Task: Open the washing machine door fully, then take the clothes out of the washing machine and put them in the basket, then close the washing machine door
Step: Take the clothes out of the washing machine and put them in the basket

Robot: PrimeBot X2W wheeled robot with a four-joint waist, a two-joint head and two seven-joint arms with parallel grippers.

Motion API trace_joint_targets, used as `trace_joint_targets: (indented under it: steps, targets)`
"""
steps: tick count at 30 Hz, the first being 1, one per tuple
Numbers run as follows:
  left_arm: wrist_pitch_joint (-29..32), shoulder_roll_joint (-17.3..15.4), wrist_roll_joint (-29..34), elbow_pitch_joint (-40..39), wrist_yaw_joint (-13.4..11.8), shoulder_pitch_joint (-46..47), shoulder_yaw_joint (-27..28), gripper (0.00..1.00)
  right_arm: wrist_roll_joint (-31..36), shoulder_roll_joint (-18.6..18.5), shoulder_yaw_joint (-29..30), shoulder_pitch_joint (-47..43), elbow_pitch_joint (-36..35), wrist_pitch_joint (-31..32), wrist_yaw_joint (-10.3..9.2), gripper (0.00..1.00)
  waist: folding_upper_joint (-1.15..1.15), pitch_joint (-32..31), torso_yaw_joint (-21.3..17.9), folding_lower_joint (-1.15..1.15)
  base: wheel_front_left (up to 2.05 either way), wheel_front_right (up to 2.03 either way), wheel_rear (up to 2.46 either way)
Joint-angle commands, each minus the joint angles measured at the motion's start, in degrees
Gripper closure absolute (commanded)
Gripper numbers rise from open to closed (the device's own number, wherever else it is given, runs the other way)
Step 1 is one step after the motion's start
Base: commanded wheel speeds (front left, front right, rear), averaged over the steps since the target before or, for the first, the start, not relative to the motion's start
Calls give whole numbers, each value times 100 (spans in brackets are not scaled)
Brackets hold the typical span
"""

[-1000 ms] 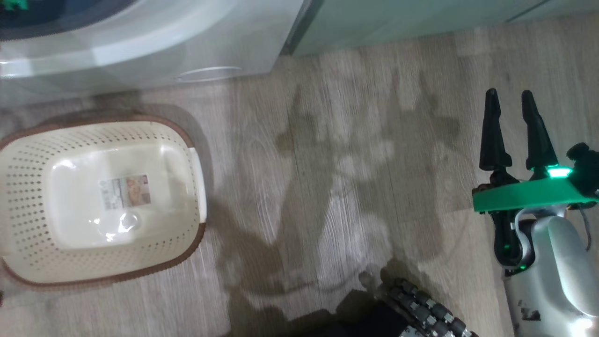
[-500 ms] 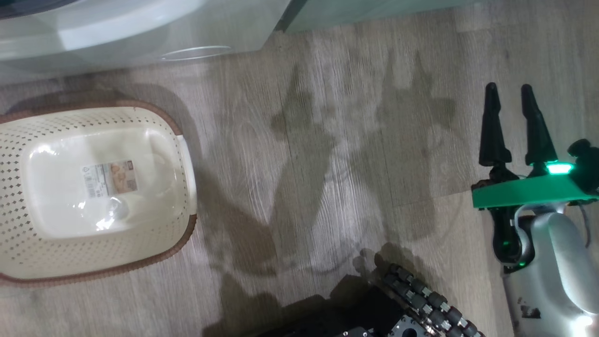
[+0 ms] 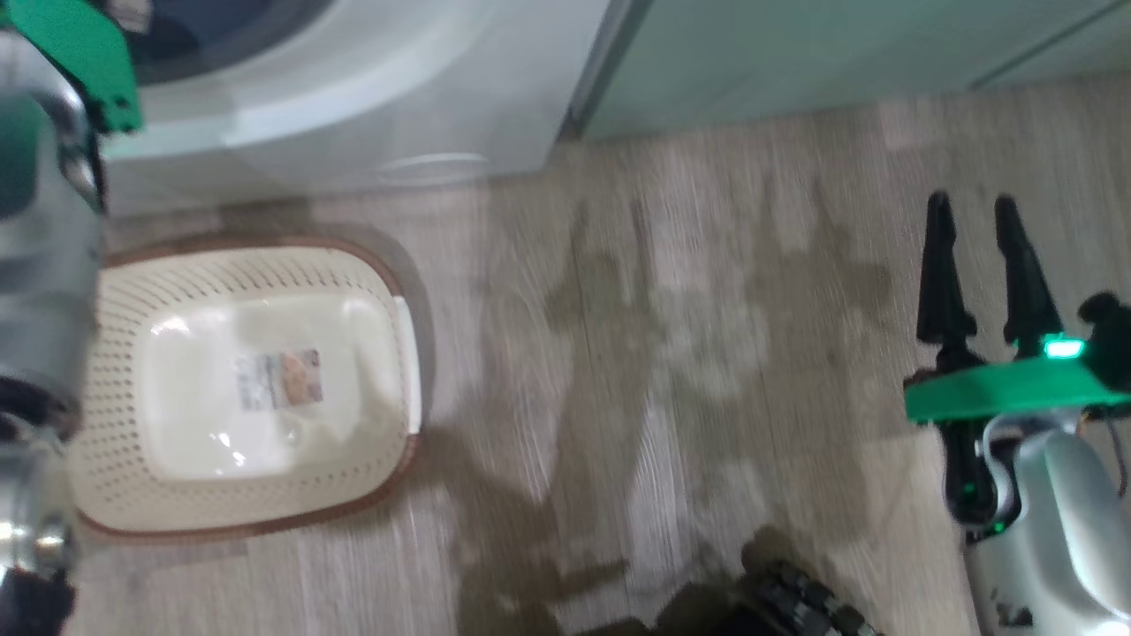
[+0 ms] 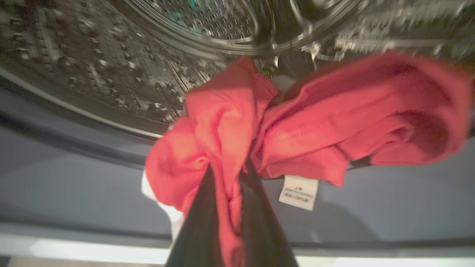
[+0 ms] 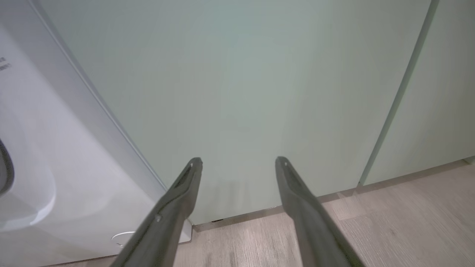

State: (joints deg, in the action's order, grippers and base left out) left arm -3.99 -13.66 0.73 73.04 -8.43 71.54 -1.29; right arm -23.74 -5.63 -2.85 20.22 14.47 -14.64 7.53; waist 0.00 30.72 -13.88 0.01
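1. Washing machine: white front-loader at the top left of the head view. Its steel drum shows in the left wrist view, with the grey gasket below the drum.
2. Pale green cabinets: just beside the washing machine, on its right in the head view.
3. Wood-look floor: in front of the washing machine, carrying blurred shadows.
4. Basket: cream with a brown rim, on the floor near the front of the washing machine. A label sticker lies on its bottom.
5. Left arm: silver, running up the left edge of the head view toward the washing machine's opening.
6. Clothes: red garment bunched at the mouth of the drum, draped over the gasket. One fold runs down between the left gripper's fingers.
7. Left gripper: fingers pressed together, clamped on that red fold at the washing machine's opening.
8. Right gripper: fingers apart and holding nothing, above the floor, well apart from the washing machine and pointing at the cabinets.
9. White tag: hangs from the garment's lower edge, just right of the left gripper's fingers.
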Motion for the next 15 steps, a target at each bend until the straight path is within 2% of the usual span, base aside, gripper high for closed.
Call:
trace_joint_targets:
  steps: [1,6,11,15]
  targets:
    - [-296,-129,-174,-170,107,-66,168,100,32,-103,-101,-251,-102,-36,-4,0,0,-406,191,-1,0,0,0]
    - [-850,195,-602,-185,605,-643,392,100,62,-144,-148,-500,20,-36,-4,0,0,-993,376,-1,0,0,0]
    - [-1062,458,-787,-465,888,-1329,436,100,78,-182,-166,-751,109,-36,-4,0,0,-1454,585,-1,0,0,0]
    - [-1095,579,-753,-1145,997,-2008,341,100,82,-210,-192,-921,157,-36,-4,0,0,-1770,750,-1,0,0,0]
